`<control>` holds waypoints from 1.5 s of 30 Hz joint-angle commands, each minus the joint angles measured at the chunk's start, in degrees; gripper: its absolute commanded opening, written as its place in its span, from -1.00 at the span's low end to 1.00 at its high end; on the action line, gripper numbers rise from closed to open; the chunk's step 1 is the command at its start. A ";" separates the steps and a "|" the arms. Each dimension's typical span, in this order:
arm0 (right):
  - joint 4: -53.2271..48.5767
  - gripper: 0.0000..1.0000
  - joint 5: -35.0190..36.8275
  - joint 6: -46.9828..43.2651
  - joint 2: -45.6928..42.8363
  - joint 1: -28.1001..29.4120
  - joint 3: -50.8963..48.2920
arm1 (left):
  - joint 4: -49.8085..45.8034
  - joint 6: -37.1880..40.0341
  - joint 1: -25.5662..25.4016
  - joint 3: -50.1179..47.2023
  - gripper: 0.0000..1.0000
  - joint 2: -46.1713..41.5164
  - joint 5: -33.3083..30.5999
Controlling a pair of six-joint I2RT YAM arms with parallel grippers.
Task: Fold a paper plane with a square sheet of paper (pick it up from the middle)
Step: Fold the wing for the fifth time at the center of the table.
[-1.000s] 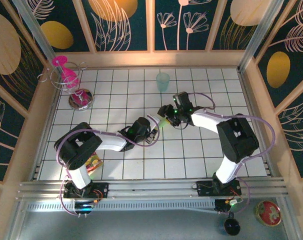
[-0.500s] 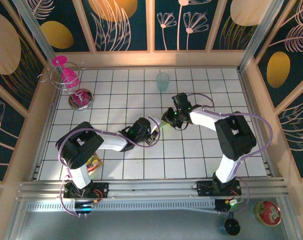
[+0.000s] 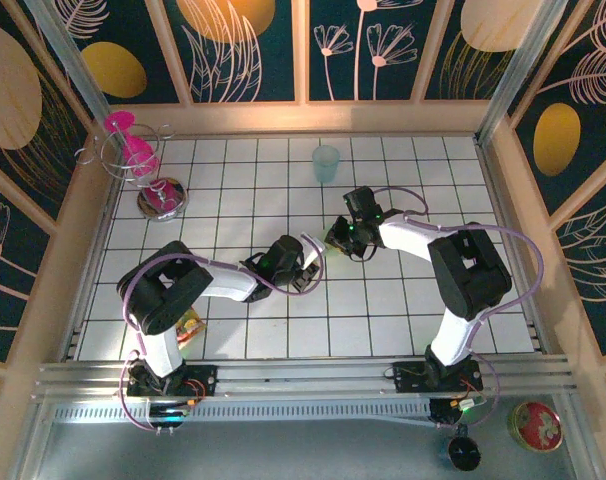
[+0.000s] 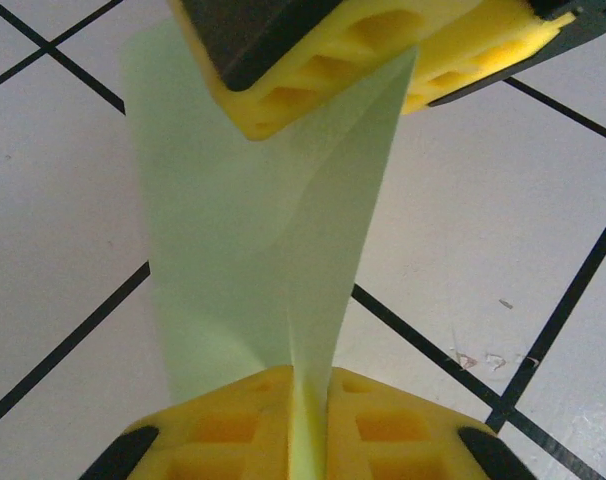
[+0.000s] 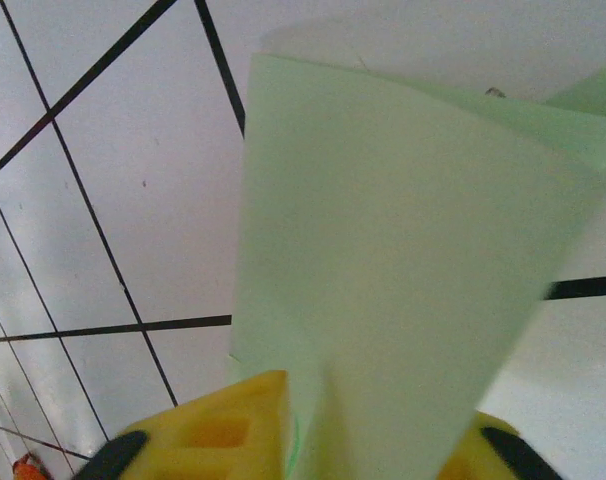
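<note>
**A:** Where do we find the sheet (image 4: 263,230)?

**B:** Mid-bench (image 3: 383,310), held above the tiles between both pincers. The right one lies at two o'clock from the left (overhead view).

**A:** And the jaws?

**B:** The left pincer (image 4: 308,400) is clamped on one end, the right pincer (image 5: 368,440) is parted around the other. We judge this readies the fold for creasing.

Even light from above makes the white tiled table (image 3: 383,320) bright, with only soft, faint shadows; the dark wall panels (image 3: 243,50) stay dimmer. The corner posts (image 3: 528,60) splay outward at the edges. In the right wrist view the green paper (image 4: 253,230) looks hazy and the yellow fingertips (image 4: 393,420) blur.
</note>
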 commanded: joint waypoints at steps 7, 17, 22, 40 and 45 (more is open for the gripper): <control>4.51 0.11 3.64 -1.51 -9.87 -5.13 -6.00 | -8.76 -2.37 -0.16 6.04 -0.78 1.64 2.92; 9.84 0.23 6.71 -6.75 -17.25 -9.88 -12.72 | -19.46 -9.03 2.40 15.17 -0.79 4.75 12.98; 13.99 0.25 4.60 -8.86 -18.41 -9.89 -16.58 | -22.88 -12.71 4.78 18.95 -0.78 6.55 20.08; 21.17 0.26 -2.78 -16.89 -14.90 -7.26 -19.55 | -26.85 -21.44 9.06 25.74 -0.76 13.02 32.91; 20.68 0.26 -3.22 -18.34 -12.00 -6.91 -18.08 | -27.17 -23.40 9.76 26.73 -0.76 14.65 34.86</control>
